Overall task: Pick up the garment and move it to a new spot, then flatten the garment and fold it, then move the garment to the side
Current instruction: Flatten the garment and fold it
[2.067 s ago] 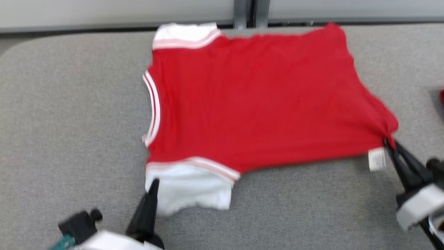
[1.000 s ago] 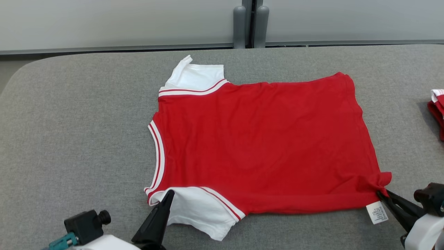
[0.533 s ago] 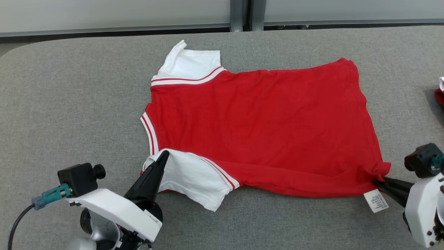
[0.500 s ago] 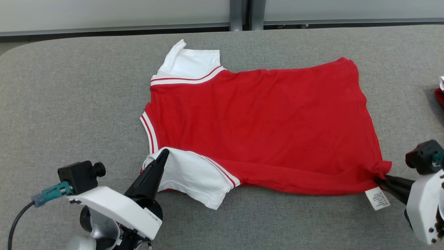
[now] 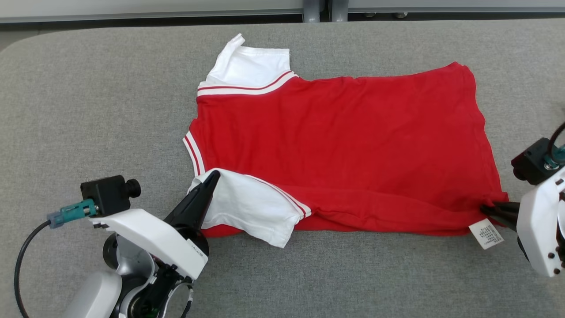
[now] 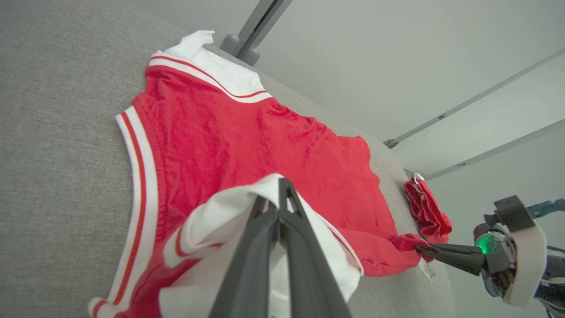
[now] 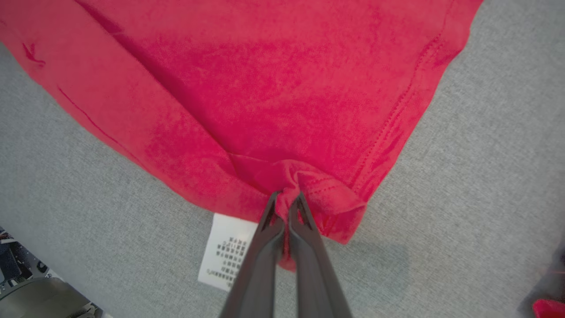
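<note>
Two-point pinch along the near edge, ready to fold.
Your left gripper (image 5: 215, 174) is clamped tight on the white near sleeve (image 5: 251, 210), your right gripper (image 5: 484, 207) on the bunched hem corner (image 7: 309, 185); the red garment (image 5: 344, 141) lies spread on the grey table (image 5: 88, 88). It looks light, limp and stretchy, so hold seams and corners.
</note>
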Motion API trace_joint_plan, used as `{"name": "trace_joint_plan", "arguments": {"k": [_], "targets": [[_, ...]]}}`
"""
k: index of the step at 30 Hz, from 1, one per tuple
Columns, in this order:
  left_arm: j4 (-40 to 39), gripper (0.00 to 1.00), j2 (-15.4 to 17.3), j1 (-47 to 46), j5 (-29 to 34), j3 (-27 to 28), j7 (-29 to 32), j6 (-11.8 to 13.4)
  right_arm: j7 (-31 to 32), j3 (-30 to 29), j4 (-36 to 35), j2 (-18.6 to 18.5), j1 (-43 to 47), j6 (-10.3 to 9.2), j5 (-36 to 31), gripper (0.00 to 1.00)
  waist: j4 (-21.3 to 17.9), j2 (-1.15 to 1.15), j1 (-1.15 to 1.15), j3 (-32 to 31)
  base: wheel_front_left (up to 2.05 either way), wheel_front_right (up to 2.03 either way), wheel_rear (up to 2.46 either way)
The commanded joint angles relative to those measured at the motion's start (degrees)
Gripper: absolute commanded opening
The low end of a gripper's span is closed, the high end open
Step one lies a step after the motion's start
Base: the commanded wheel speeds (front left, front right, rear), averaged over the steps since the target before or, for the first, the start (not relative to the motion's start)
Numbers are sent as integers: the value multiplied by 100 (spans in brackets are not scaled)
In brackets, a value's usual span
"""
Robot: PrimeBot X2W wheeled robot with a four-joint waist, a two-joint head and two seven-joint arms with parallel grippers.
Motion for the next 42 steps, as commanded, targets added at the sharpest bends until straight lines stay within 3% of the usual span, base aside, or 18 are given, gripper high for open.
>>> {"name": "trace_joint_plan", "arguments": {"k": [1, 7, 9, 10, 12, 14, 20, 26, 34, 42], "targets": [[29, 0, 23, -122, -4, 3, 25, -14, 56, 4, 46, 26, -100, -2, 26, 0, 12, 0, 0, 43, 0, 0, 0], [277, 0, 10, -377, 23, -82, 177, 13, 249, 126, 289, 194, -576, -2, -13, 1, 29, 0, 0, 214, 0, 0, 0], [370, 0, 1, -471, 47, -78, 200, 42, 140, 165, 378, 236, -755, -2, -127, 45, 35, 0, 0, 270, 0, 0, 0], [429, 10, -10, -522, 55, -70, 210, 64, 77, 168, 450, 272, -809, -2, -159, 100, 42, 0, 0, 297, 0, 0, 0], [574, 45, -67, -639, 41, -10, 168, 112, -69, 181, 564, 339, -910, -2, -257, 100, 53, 0, 0, 352, 0, 0, 0], [751, 100, -116, -742, 80, 51, 89, 181, -264, 148, 710, 409, -947, -2, -332, 100, 65, 0, 0, 376, 0, 0, 0], [949, 100, -193, -694, 100, 240, -236, 231, -1093, -65, 885, 554, -726, -2, -583, 100, -5, 0, 0, 344, 0, 0, 0], [402, 100, -98, 142, -6, 498, -571, 299, -1844, -662, 679, 696, 66, -2, -711, 100, -174, 0, 0, 99, 0, 0, 0], [-83, 100, 37, 1198, -121, 473, -579, 359, -2079, -1331, 439, 1130, 1146, -2, -1005, 100, -275, 0, 0, 188, 0, 0, 0], [180, 100, 67, 1047, -80, 412, -530, 282, -2292, -1690, 604, 1659, 1314, -2, -1424, 100, -187, 0, 0, 419, 0, 0, 0]]}}
